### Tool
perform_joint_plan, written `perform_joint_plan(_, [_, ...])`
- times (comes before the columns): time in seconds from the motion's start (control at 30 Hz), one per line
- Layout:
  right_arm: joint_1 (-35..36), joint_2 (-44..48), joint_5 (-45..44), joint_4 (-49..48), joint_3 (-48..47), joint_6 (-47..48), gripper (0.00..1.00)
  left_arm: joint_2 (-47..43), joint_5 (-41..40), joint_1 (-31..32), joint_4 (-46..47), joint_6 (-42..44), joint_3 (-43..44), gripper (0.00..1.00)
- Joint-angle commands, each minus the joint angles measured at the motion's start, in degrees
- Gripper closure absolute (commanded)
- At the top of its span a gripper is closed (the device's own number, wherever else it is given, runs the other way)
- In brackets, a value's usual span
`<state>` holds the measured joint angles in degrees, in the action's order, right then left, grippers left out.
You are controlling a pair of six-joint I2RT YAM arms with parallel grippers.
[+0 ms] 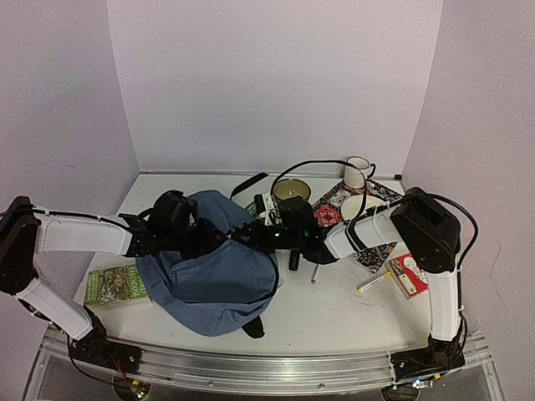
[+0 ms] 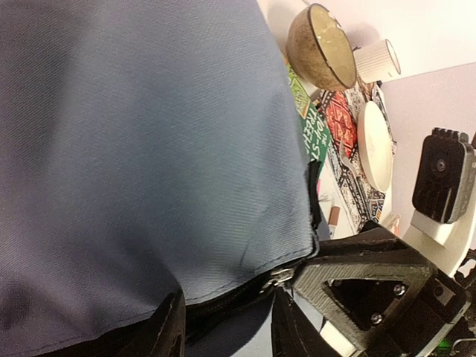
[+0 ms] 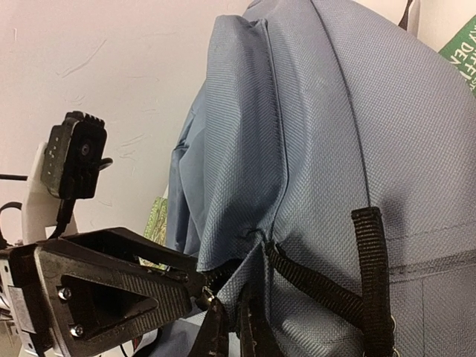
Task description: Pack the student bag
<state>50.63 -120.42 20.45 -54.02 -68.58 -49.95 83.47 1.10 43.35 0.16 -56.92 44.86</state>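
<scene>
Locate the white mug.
Top view: the white mug stands far back on the right, behind the white plate, right of the brown bowl.

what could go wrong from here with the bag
The left gripper looks loose around the bag's zip edge; it may slip off and the mouth sag shut. The right gripper is pinched on the same seam, so a hard pull could drag the bag toward the bowl and mug.
</scene>
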Motion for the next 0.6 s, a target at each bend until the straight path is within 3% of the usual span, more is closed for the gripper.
perform_joint_plan(0.0, [0.95,0.46,3.24,-6.25,-1.05,1.79,1.00,0.97,2.13,-0.11,1.69,1.65,4.71,0.57])
perform_joint_plan(0.57, [0.95,0.21,2.97,-5.04,-2.09,3.57,1.00,5.45,-0.51,-0.11,-6.00,2.84,10.22,0.54])
